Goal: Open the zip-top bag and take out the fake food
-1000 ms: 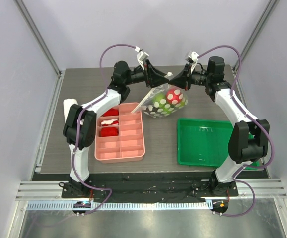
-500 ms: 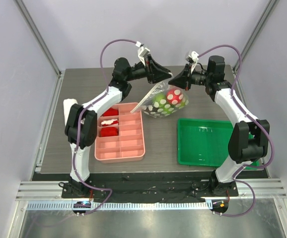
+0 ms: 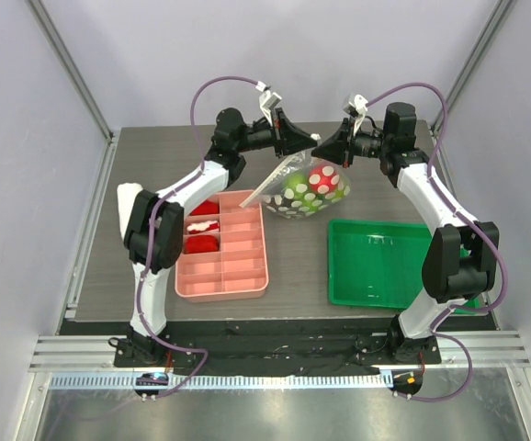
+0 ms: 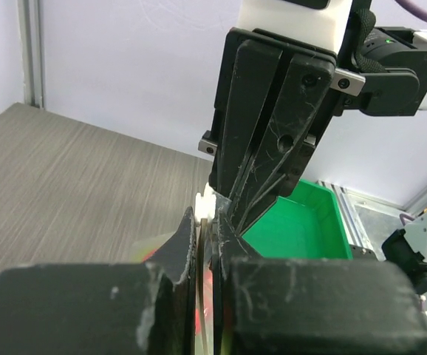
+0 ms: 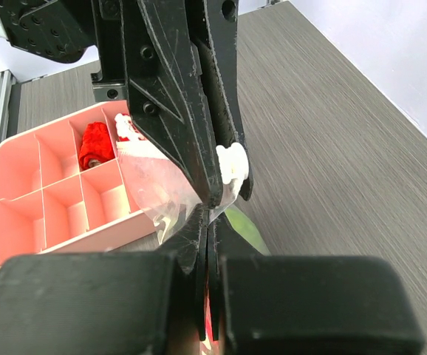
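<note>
Left gripper [image 3: 308, 142] has closed in since a second ago: jaws now pinched on bag top, tip to tip with right gripper [image 3: 328, 147], also clamped there. Beyond green tray [image 3: 376, 266] far-left corner, zip-top bag [image 3: 304, 197] hangs from both. I judge film soft, slippery, bottom-heavy with fake food [image 3: 321, 180]. I'd grip lips just beside white zip tab [image 5: 232, 164].
</note>
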Robot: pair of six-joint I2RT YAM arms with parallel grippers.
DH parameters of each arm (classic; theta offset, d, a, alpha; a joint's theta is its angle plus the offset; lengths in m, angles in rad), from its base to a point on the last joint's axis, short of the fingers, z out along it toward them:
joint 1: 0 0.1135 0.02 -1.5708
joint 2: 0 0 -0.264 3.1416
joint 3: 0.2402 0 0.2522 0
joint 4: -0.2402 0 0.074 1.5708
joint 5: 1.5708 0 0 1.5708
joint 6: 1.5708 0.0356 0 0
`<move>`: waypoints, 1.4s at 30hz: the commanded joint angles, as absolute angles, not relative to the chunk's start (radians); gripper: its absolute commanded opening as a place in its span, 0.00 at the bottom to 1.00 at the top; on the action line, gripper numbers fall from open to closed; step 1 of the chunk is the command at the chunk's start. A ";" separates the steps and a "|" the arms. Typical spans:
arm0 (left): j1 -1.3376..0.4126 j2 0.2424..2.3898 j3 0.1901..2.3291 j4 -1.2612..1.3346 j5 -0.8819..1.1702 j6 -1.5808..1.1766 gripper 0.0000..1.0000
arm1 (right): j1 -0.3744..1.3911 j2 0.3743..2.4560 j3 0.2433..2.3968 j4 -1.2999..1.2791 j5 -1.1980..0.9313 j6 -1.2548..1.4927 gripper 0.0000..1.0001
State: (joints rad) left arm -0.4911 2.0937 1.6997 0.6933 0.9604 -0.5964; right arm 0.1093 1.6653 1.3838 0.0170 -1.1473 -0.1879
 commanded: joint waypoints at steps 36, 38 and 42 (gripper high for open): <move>-0.480 1.677 1.100 0.449 0.685 -0.487 0.00 | -0.015 1.634 1.313 0.505 -0.637 0.267 0.02; -0.508 1.628 0.955 0.469 0.649 -0.503 0.00 | -0.015 1.660 1.315 0.573 -0.708 0.308 0.02; -0.629 1.523 0.836 0.420 0.503 -0.450 0.00 | -0.015 1.689 1.292 0.675 -0.808 0.324 0.02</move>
State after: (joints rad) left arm -0.5236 1.5967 0.9211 0.4965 0.6170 -0.4889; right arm -0.0036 1.6726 1.2659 0.4568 -0.7803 0.2771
